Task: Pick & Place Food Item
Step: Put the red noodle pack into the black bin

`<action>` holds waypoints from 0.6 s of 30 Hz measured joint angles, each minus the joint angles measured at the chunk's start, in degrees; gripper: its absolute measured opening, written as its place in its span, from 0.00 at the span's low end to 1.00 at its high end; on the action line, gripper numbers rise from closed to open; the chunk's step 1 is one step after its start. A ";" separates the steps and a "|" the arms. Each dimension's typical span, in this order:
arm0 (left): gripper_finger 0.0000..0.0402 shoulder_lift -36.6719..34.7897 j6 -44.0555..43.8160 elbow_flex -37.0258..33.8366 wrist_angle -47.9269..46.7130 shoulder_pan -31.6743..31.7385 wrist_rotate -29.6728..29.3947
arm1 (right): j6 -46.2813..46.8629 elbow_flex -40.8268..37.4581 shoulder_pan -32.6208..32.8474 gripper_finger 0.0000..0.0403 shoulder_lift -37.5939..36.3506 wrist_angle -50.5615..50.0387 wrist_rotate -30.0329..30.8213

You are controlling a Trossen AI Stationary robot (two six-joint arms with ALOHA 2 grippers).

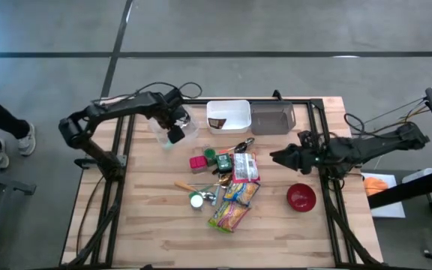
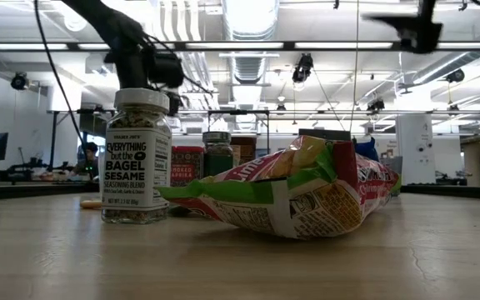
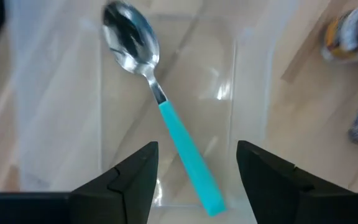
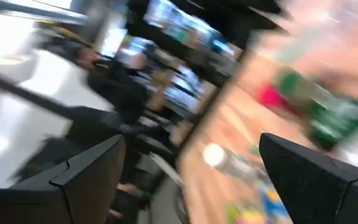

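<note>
The food items, a heap of bright snack packets, are seen lying on the table well to the right of the clear container, towards the near edge, and are touched by neither arm. In the low view the largest packet is shown slumped on its side just beside a seasoning jar.

The left gripper is held directly over the clear container. In its wrist view the left gripper is shown with its fingers parted to a middling width and nothing held. A teal-handled spoon lies flat inside the container, and its handle end falls between the two fingers.

The right gripper is poised above the table, far to the right of the container and just beyond the heap, with a red bowl near it. Its fingers are spread wide and nothing is gripped.

Several slips can be foreseen. If the left fingers were closed here, the spoon would probably be taken instead of food. The light container could be nudged or tipped if a wall were caught on withdrawal. In the heap, the packets overlap, so a neighbour might be dragged along. A crinkled, puffy bag may also be lost from a shallow grip.
</note>
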 joint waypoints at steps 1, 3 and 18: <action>0.55 -1.20 -1.02 0.00 -0.13 0.00 -0.01 | 2.68 1.01 -0.34 0.91 0.04 -4.89 0.41; 0.55 -3.59 -3.40 0.00 -0.33 -0.10 0.17 | 7.39 2.78 -0.72 0.91 0.31 -13.45 1.65; 0.55 -14.30 -21.71 0.02 1.10 -10.57 1.31 | 16.29 -3.17 -0.82 0.91 0.38 -25.75 -3.77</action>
